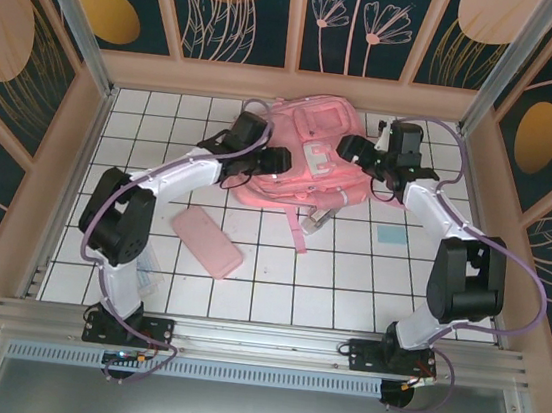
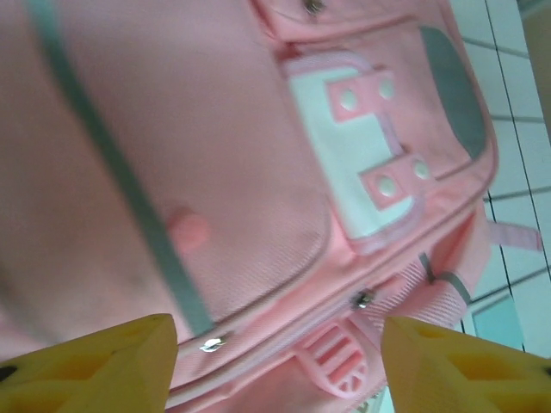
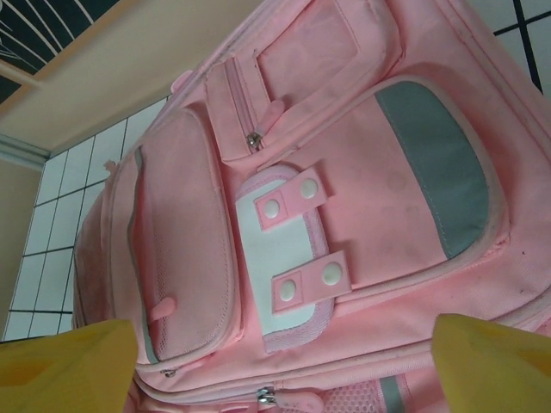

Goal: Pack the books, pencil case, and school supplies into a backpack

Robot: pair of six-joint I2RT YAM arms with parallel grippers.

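The pink backpack (image 1: 308, 150) lies front side up at the far middle of the tiled table. My left gripper (image 1: 273, 161) hangs at its left side, my right gripper (image 1: 354, 148) at its right. In the left wrist view the left gripper (image 2: 280, 370) is open over the backpack (image 2: 215, 155), its yellow fingers (image 2: 86, 366) either side of a closed zipper with metal pulls (image 2: 362, 298). My right gripper (image 3: 284, 370) is open too, above the backpack's front pockets (image 3: 344, 172) and a zipper pull (image 3: 267, 396). The flat pink pencil case (image 1: 207, 241) lies on the tiles nearer the left arm. The books are out of view.
A tiny pale-blue square (image 1: 391, 235) rests on the tiles right of the backpack. A pale transparent item (image 1: 149, 277) lies by the left arm's base. A pink strap (image 1: 298, 231) trails from the backpack toward me. Wooden walls enclose the table on three sides.
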